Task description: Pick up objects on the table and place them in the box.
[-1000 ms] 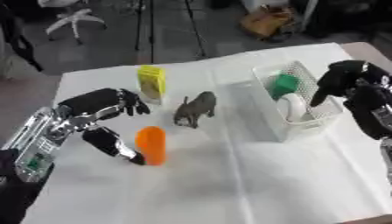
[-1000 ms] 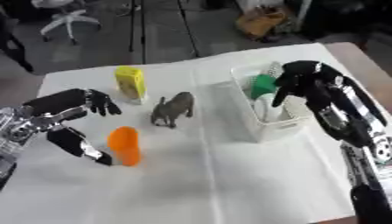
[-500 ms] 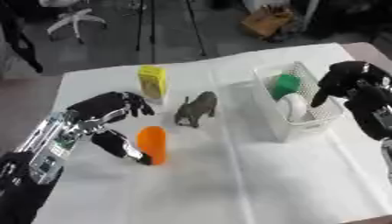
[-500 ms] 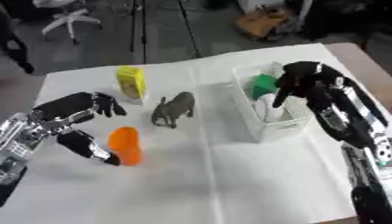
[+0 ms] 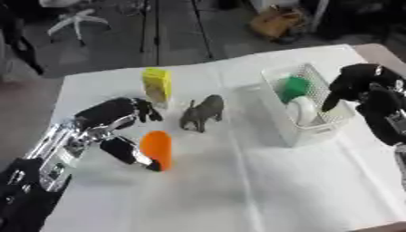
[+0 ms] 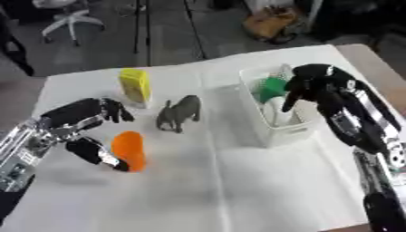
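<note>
An orange cylinder point(image 5: 158, 148) stands on the white table, just right of my left hand point(image 5: 111, 118). That hand is open, its thumb point(image 5: 127, 152) touching the cylinder's left side and its fingers spread above it. A grey toy animal point(image 5: 201, 113) stands mid-table. A yellow carton point(image 5: 157, 84) is upright behind it. The white basket point(image 5: 311, 131) at the right holds a green object point(image 5: 291, 87) and a white one point(image 5: 302, 111). My right hand point(image 6: 311, 84) hovers over the basket's right rim with its fingers curled down, holding nothing I can see.
The table's right edge runs close behind the basket. Beyond the far edge are an office chair point(image 5: 73, 18), tripod legs and a brown bag point(image 5: 277, 22) on the floor.
The picture has not shifted. My left hand has closed in on the orange cylinder, thumb now against it. The right hand stays over the basket.
</note>
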